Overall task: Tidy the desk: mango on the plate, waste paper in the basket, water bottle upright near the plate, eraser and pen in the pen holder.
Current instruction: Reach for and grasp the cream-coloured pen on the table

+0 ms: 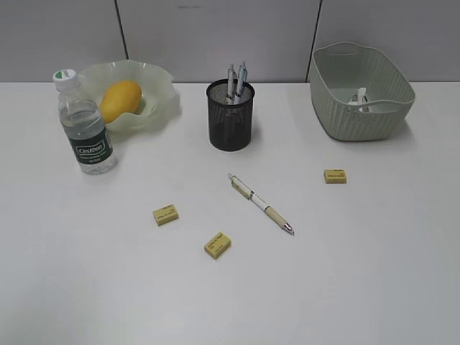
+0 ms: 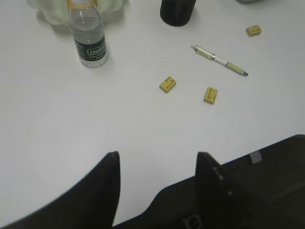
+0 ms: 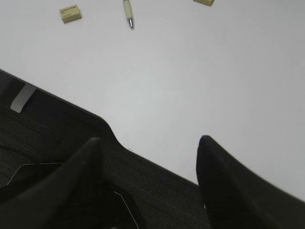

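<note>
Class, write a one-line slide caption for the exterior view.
Mango on plate, bottle upright; pen and three erasers loose on desk.

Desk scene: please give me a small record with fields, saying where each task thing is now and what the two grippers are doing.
mango: lying in the plate
water bottle: upright, beside the plate
waste paper: inside the basket
pen holder: upright, pens already in it
loose pen: flat on the desk
erasers: three on the desk, left, middle, right
left gripper: open, empty
right gripper: open, empty
</note>
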